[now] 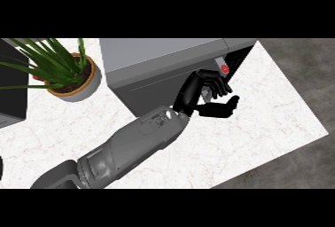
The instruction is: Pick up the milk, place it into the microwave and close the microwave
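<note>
The grey microwave (163,55) stands at the back of the white counter, its dark door (241,55) swung open at its right end. The milk (223,68), a small pale carton with a red round mark, stands in that opening, mostly hidden by the microwave's body. My right hand (211,92) is just in front of the carton. Its fingers (215,82) are relaxed and reach up toward the carton, and the thumb (226,106) is spread away below. Nothing shows between thumb and fingers. The left hand is out of sight.
A potted green plant (68,73) stands at the back left beside the microwave. A dark appliance (12,95) sits at the left edge. The counter's edge (288,153) runs diagonally at the right, with dark floor beyond it.
</note>
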Motion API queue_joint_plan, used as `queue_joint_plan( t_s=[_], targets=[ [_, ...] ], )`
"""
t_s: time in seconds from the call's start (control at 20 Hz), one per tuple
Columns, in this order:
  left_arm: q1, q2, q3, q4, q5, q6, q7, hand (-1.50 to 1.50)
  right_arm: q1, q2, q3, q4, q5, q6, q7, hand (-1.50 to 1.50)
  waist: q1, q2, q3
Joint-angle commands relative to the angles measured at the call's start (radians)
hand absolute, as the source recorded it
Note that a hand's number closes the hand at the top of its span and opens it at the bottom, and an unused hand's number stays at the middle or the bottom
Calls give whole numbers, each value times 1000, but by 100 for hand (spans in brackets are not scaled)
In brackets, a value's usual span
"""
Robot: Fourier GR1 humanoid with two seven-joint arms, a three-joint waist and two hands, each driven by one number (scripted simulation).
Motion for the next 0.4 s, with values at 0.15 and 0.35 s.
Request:
queue_joint_plan(
  t_s=[0.15, 0.35],
  targets=[
    [26, 91, 80, 165, 47, 25, -10, -150, 28, -3, -39, -30, -21, -16, 16, -150, 56, 3, -2],
    [40, 101, 69, 170, 64, -12, -29, -150, 42, -5, -54, -52, -34, -15, 24, -150, 72, 4, -3]
  ],
)
